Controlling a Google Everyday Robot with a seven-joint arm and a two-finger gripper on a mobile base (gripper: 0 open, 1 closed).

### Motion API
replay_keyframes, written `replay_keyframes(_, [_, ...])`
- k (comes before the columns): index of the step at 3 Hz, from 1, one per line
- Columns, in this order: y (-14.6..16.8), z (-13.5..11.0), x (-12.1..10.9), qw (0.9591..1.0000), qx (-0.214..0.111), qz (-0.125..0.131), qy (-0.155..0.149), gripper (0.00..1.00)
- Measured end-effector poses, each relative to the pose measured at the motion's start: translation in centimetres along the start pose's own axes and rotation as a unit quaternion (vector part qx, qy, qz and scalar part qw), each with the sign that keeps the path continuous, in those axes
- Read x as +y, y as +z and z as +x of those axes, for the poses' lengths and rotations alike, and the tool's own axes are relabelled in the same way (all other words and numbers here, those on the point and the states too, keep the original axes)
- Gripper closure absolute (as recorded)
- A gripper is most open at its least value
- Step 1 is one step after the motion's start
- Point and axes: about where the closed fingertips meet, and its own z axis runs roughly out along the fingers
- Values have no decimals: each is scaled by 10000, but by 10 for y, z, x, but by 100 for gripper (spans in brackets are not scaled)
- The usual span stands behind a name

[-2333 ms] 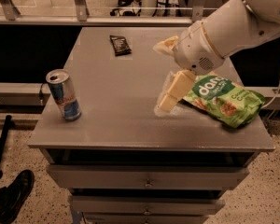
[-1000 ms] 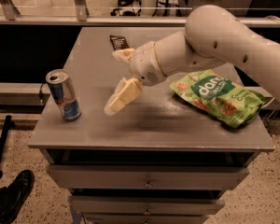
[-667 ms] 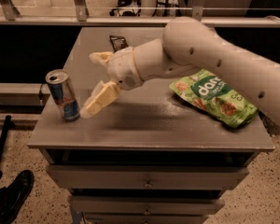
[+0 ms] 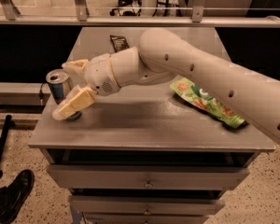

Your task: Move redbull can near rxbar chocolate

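Gripper (image 4: pixel 65 90) sits right at the redbull can (image 4: pixel 56 80), spread wide, w/ the can betw. its two fingers: one cream finger (image 4: pixel 76 65) runs just behind the can's top, the other (image 4: pixel 76 101) crosses in front of its lower part and leaves part of the base showing. Can't tell if either pad actually presses the can; no squeeze visible. Can stands upright at the left edge of the grey surface (image 4: pixel 149 125), silver top w/ open tab hole, blue-silver body.

Rxbar chocolate (image 4: pixel 119 43) lies flat well apart from the can, toward the back and to the right, a small dark rectangle w/ pale print. The thick cream arm (image 4: pixel 200 73) comes in from the right of the can, passing betw. can and bar. Green snack bag (image 4: pixel 208 102) lies far right of the can, glossy, crinkled, partly under the arm. Grey drawers (image 4: pixel 147 183) below the can's level; a black shoe (image 4: pixel 11 197) on speckled floor down-left of it.
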Motion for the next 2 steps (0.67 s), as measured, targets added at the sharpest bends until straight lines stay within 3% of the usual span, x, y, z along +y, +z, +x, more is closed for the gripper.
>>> replay_keyframes(1, [8,3,1,9999,-81,-28,137,39])
replay_keyframes(2, [-8,10,-4,9995,-71,170,256,62])
